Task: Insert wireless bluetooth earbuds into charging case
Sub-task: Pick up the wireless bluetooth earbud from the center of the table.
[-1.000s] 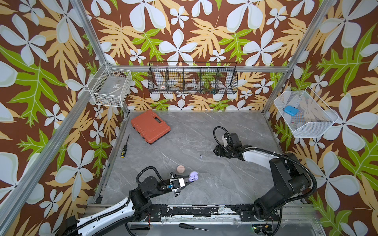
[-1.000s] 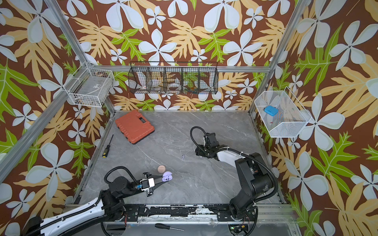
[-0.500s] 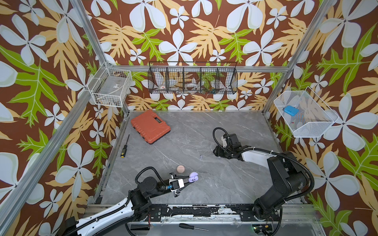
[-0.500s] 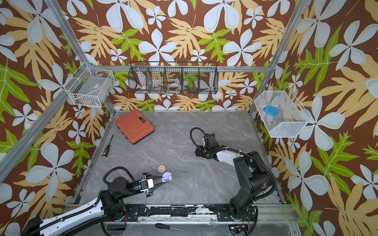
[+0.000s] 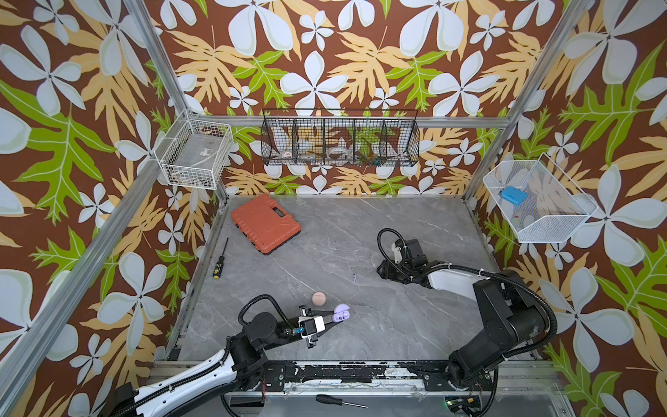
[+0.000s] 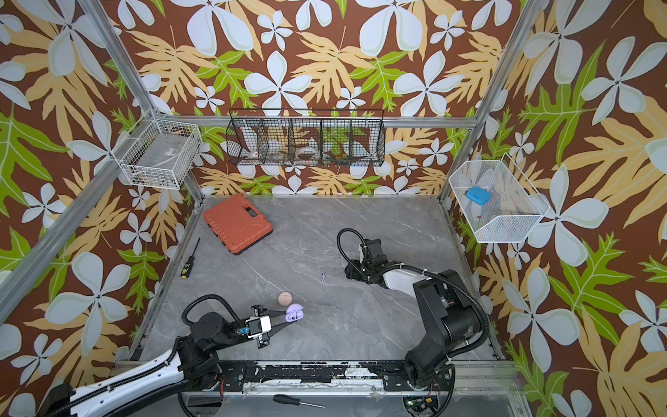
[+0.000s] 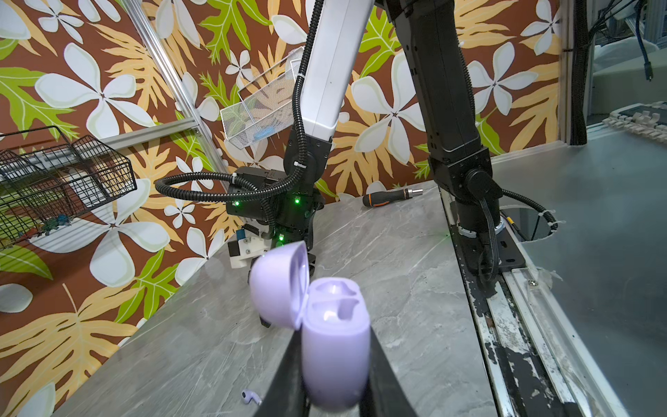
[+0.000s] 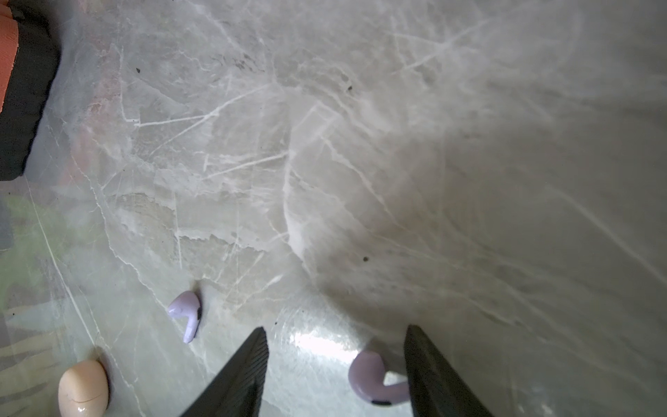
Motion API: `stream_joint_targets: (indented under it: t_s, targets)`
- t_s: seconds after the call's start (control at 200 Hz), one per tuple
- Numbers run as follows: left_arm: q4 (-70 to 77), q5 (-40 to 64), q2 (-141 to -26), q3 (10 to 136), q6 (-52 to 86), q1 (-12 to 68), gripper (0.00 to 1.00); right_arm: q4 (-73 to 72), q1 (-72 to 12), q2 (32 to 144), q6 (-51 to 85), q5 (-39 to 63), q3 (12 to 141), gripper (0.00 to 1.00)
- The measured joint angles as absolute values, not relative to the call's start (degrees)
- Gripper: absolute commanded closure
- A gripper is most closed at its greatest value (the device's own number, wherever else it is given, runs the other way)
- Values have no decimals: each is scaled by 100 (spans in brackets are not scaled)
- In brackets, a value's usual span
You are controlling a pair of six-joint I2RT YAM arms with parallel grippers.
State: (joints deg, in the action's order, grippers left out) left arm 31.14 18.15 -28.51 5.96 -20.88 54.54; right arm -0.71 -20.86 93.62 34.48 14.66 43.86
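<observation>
**Left arm holds the open case; right arm stands over an earbud.**
Near the front edge, the left gripper (image 5: 336, 320) is clamped on the lavender case (image 7: 335, 346), its lid flipped up. Farther back and to the right, the right gripper (image 8: 335, 329) has its fingers apart on either side of a lavender earbud (image 8: 368, 379) lying on the table (image 5: 397, 325), stem against one finger. A second lavender earbud (image 8: 187, 314) lies loose to its left. A closed pink case (image 5: 319, 298) sits just behind the left gripper.

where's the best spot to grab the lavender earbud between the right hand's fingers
Probably its rounded head, from straight above: the earbud lies flat on the table, so only its sides are free. The right hand straddles it with open jaws, but the stem points at one finger, so turning the wrist a little may give a squarer pinch.
</observation>
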Motion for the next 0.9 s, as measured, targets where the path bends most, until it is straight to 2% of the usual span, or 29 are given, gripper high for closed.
stream_joint_targets:
  t_s: [0.901]
  targets:
    - [3111, 1846, -2897, 604, -2086, 5459, 100, 139, -2228, 8882, 3964, 1625, 3983, 40]
